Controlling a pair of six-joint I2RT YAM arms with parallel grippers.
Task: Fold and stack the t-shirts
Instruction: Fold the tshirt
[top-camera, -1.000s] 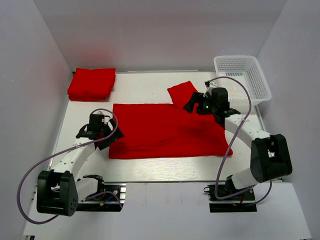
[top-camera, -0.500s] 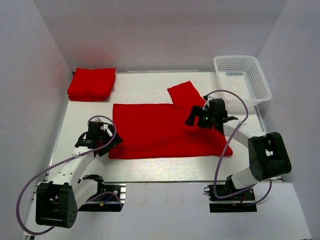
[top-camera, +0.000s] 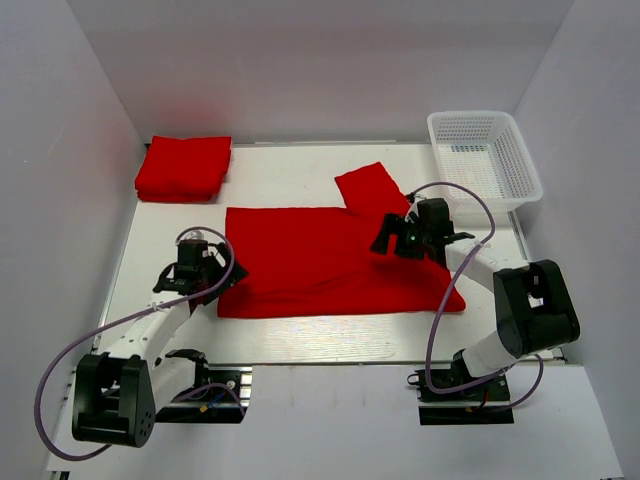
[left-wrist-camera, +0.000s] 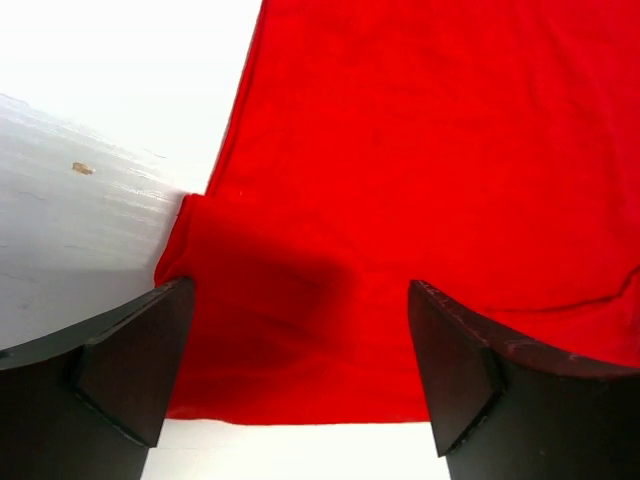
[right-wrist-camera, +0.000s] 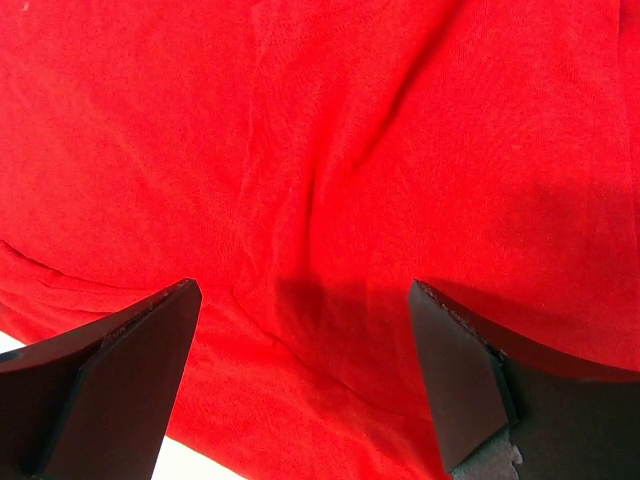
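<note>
Both jaws wide | left jaws above t-shirt (left-wrist-camera: 420, 200) corner | right jaws above its wrinkled cloth

White table (top-camera: 290, 165), carrying three items. One red t-shirt (top-camera: 320, 265) lies spread flat across the centre, one sleeve (top-camera: 368, 187) pointing toward 1 o'clock, with bare board showing along the 6 o'clock edge. A folded stack of red t-shirts (top-camera: 184, 166) sits at 10 o'clock, well apart from the spread one, and a white mesh basket (top-camera: 470, 118) stands at the 2 o'clock corner.
</note>
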